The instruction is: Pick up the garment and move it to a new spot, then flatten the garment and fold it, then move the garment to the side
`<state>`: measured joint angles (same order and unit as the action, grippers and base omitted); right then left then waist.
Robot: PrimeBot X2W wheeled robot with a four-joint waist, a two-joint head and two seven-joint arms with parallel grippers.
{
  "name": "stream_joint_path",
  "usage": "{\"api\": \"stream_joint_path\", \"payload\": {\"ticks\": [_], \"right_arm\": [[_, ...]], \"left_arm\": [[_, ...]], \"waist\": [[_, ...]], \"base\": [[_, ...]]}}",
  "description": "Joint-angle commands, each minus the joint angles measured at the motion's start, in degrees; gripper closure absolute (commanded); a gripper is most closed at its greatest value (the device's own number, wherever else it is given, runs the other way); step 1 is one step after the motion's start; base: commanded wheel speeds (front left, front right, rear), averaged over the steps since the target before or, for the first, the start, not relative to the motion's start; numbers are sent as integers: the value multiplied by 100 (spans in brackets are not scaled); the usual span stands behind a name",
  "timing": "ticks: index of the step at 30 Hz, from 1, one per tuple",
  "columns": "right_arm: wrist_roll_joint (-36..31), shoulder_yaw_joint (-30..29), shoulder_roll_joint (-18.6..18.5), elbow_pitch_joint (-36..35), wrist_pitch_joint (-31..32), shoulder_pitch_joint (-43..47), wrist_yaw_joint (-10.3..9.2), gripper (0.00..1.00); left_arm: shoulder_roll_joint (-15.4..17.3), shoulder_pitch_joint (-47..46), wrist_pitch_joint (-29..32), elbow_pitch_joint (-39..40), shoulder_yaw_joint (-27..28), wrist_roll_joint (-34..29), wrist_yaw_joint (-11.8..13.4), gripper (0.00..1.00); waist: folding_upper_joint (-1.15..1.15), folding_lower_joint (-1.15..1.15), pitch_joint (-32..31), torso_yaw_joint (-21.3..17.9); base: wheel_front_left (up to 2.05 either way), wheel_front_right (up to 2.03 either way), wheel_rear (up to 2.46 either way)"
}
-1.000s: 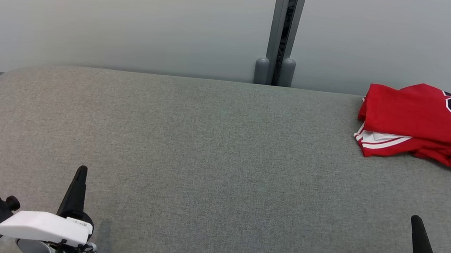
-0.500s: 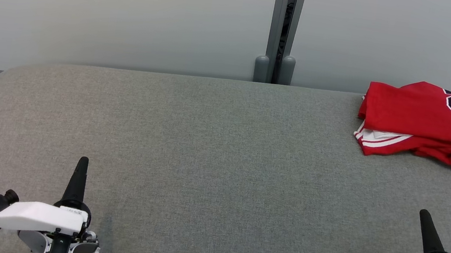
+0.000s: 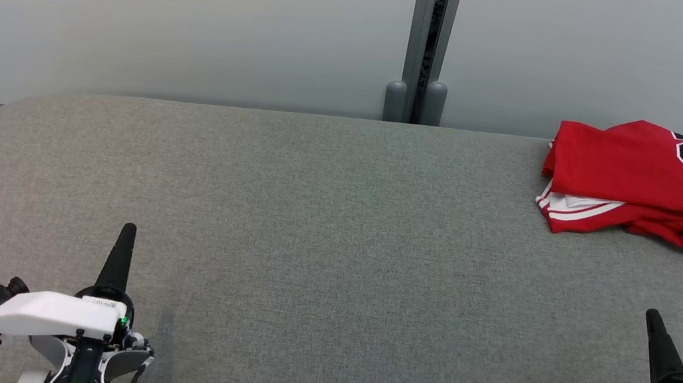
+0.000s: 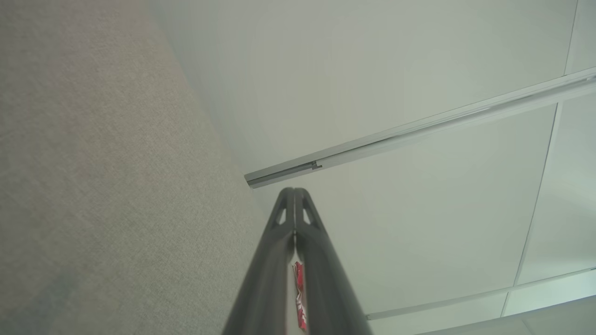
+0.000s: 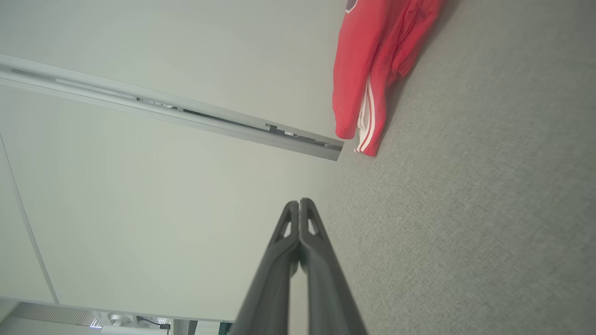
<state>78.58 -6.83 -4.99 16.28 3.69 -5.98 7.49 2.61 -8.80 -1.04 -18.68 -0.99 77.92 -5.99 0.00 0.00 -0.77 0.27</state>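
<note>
Red garment (image 3: 640, 180) sits folded in a loose pile at the far right of the grey padded table (image 3: 333, 250), near the back edge and well apart from both grippers. The black-and-white number on it is partly cut by a fold, unreadable. A white-striped hem pokes out at its near left. Left gripper (image 3: 127, 229) low left, fingers pressed together, empty. Right gripper (image 3: 652, 315) low right, fingers together, empty, body cut off by the frame edge. Left wrist view: garment just a red sliver behind the fingers. Right wrist view: garment's top cropped.
</note>
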Motion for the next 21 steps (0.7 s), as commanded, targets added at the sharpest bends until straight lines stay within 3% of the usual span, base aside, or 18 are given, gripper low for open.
{"api": "stream_joint_path", "payload": {"ticks": [1,21], "right_arm": [[138,-46,-39,4,67,-122,0,100],[986,-310,-30,58,354,-255,0,100]], "left_arm": [[31,-136,28,-1,24,132,-34,100],[36,-365,200,-132,42,1014,-121,100]], "waist": [[0,0,4,-1],[0,0,57,-17]], "base": [[0,0,0],[0,0,0]]}}
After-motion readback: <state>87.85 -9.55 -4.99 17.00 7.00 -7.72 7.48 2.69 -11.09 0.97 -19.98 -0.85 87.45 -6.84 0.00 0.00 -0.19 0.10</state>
